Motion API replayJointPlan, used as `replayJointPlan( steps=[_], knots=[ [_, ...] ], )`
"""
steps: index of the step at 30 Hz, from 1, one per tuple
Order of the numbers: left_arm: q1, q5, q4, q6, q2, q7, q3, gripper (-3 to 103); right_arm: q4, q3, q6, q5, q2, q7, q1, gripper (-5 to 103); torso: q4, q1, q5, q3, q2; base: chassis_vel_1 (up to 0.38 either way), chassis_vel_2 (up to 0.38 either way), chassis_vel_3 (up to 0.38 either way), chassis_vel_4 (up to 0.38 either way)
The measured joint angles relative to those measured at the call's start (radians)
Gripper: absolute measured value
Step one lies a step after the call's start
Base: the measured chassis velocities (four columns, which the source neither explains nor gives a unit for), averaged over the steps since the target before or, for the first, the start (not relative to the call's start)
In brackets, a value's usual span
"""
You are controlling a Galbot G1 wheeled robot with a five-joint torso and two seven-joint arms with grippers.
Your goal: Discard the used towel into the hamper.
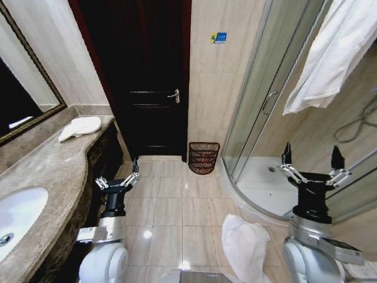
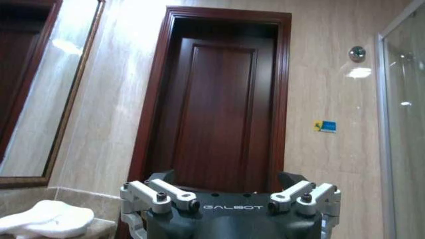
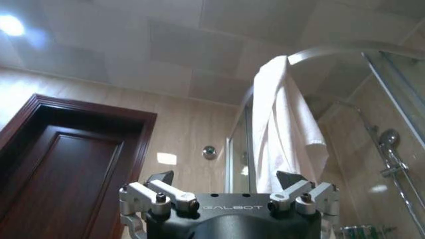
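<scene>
Where the tiled floor [image 1: 177, 200] meets the far wall, a dark wooden door [image 1: 141, 76] is seen shut, with a metal lever handle [image 1: 174, 94] on its edge. A glass shower enclosure [image 1: 259, 100] is set to the right of it, and a marble worktop [image 1: 53, 171] with a white basin [image 1: 17, 215] runs along the left wall beneath a framed mirror [image 1: 23, 88]. A large white towel [image 1: 336, 53] is hung over the top rail of the shower enclosure. A second white towel [image 1: 244, 247] is observed lying crumpled on the floor close in front of the robot, between the two arms and nearer the right one. A folded white cloth [image 1: 79, 127] is laid on the far end of the worktop.

The hamper [image 1: 204, 157] stands on the floor against the wall, between the door and the shower enclosure, well apart from the towel on the floor.

The right end effector [image 1: 311, 167] is held raised in front of the shower tray, fingers pointing upward and spread wide, with nothing gripped. The left end effector [image 1: 118, 177] is held raised beside the worktop edge, fingers likewise spread wide and nothing gripped. A small blue and yellow sticker [image 1: 218, 38] is fixed to the wall above the hamper.
</scene>
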Motion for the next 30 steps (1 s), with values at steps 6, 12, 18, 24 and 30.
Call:
replayJointPlan(
  steps=[6, 12, 18, 24, 30],
  knots=[
    [0.007, 0.003, 0.003, 0.0, -0.007, 0.007, 0.01, 100, -0.008, -0.001, -0.031, 0.0, -0.009, 0.027, 0.01, 100, 0.0001, 0.0, 0.0001, 0.0, 0.0, 0.0, 0.0, 0.0, 0.0],
    [0.015, -0.002, 0.003, 0.008, 0.006, 0.008, 0.007, 100, -0.013, 0.001, -0.04, 0.016, -0.016, -0.043, -0.007, 100, 0.0, 0.0, -0.0002, 0.0, 0.0, 0.0, 0.0, 0.0, 0.0],
    [0.023, -0.047, 0.021, 0.065, 0.017, 0.011, 0.012, 100, -0.063, -0.01, -0.211, 0.021, -0.006, -0.063, -0.072, 100, -0.0001, 0.0, 0.0, 0.0, 0.0, 0.0, 0.0, 0.0, 0.0],
    [0.005, -0.031, 0.024, 0.046, 0.014, 0.015, 0.007, 100, -0.034, -0.014, -0.411, 0.072, -0.024, -0.109, -0.111, 100, 0.0, 0.0, 0.0001, 0.0, 0.0, 0.0, 0.0, 0.0, 0.0],
    [-0.038, 0.024, 0.033, -0.004, 0.011, 0.002, -0.006, 100, -0.013, -0.029, -0.47, 0.113, -0.017, -0.157, -0.092, 100, 0.0001, 0.0, 0.0, 0.0, 0.0, 0.0, 0.0, 0.0, 0.0]
  ],
)
